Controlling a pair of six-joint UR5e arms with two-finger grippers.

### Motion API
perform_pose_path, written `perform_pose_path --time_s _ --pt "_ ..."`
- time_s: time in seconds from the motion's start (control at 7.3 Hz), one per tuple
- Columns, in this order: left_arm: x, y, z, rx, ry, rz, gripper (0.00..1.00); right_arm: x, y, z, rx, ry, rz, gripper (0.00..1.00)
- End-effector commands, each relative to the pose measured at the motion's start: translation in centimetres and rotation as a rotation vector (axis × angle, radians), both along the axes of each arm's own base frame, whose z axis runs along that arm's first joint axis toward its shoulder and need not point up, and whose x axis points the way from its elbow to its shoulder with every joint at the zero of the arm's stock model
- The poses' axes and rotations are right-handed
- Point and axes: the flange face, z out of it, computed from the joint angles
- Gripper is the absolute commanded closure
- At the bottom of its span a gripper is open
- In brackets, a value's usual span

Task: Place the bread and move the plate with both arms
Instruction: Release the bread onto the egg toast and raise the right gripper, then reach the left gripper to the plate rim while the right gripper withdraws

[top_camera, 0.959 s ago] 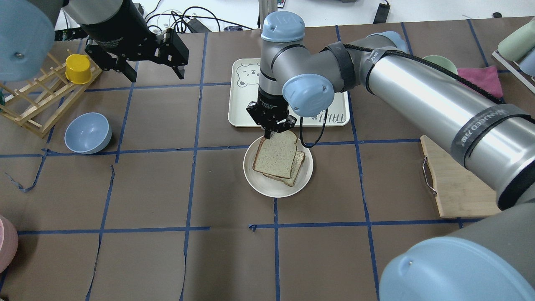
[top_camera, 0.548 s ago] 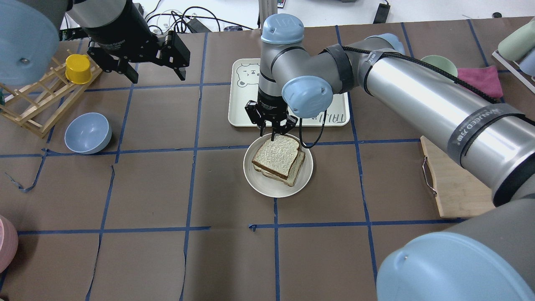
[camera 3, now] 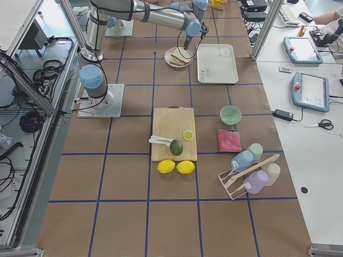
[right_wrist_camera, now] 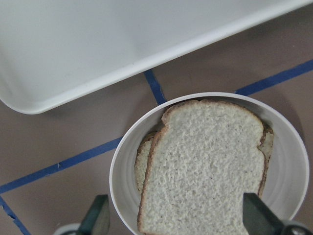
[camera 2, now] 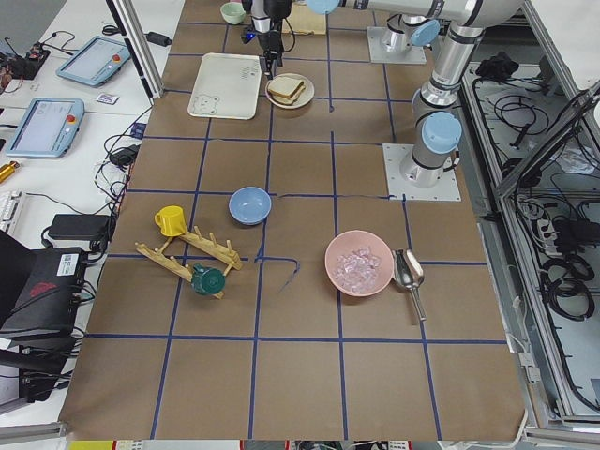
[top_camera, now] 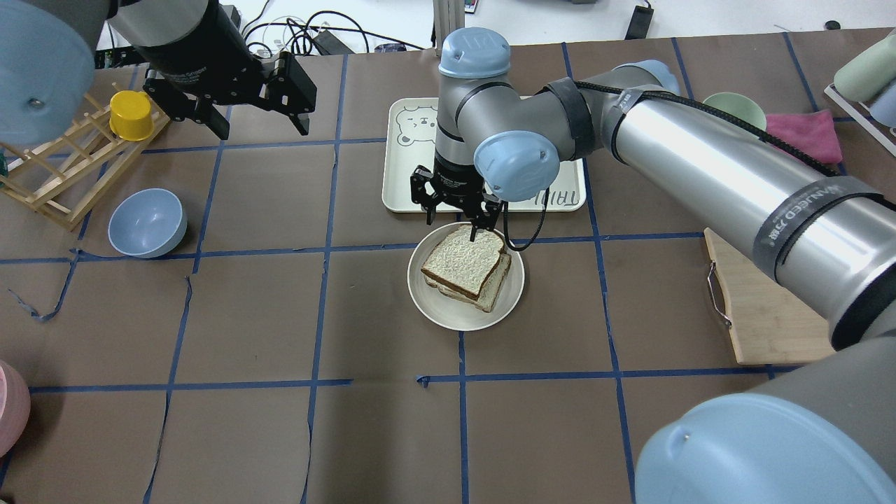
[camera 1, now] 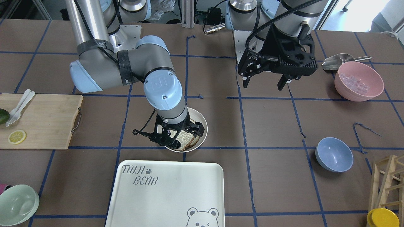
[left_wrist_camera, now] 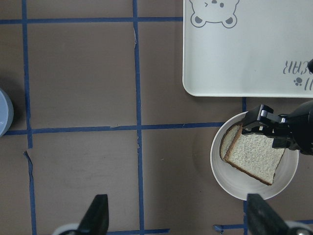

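Note:
A round cream plate sits mid-table and holds two stacked slices of bread; the top bread slice lies flat on the lower one. My right gripper is open and empty, hovering just over the plate's far rim, between plate and tray. Its wrist view looks straight down on the bread inside the plate's rim. My left gripper is open and empty, high over the far left of the table; its wrist view shows the plate and bread off to the right.
The cream "TAIJI BEAR" tray lies just beyond the plate. A blue bowl and a wooden rack with a yellow cup are at the left. A cutting board and a green bowl are at the right.
My right gripper opened and let go of the top bread slice, which dropped from tilted to flat on the lower slice. The gripper drew back slightly toward the tray. The left arm barely moved.

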Motion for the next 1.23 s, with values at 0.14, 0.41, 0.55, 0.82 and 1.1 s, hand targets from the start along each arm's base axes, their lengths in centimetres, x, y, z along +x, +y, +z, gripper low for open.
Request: perform_pose_path --time_s 0.14,0.41,0.55,0.82,1.1 --pt "-0.6 0.8 -8.4 0.100 0.007 0.088 0.00 -6.5 0.8 8.6 -0.125 0.024 0.285 0.00" --pt "-2.1 2.7 -15.9 0.103 0.047 0.151 0.00 -13.3 2.1 13.5 -0.117 0.016 0.404 0.00" --pt "-3.5 3.5 -18.8 0.129 0.043 0.207 0.00 -15.2 3.4 14.9 -0.081 0.014 0.407 0.00" --pt "-5.7 4.1 -23.9 0.185 0.024 0.254 0.00 -19.4 3.9 16.6 -0.067 0.065 0.351 0.00" --pt "-7.8 4.9 -27.9 0.195 0.018 0.292 0.00 -20.5 3.9 17.2 -0.082 0.084 0.327 0.00"
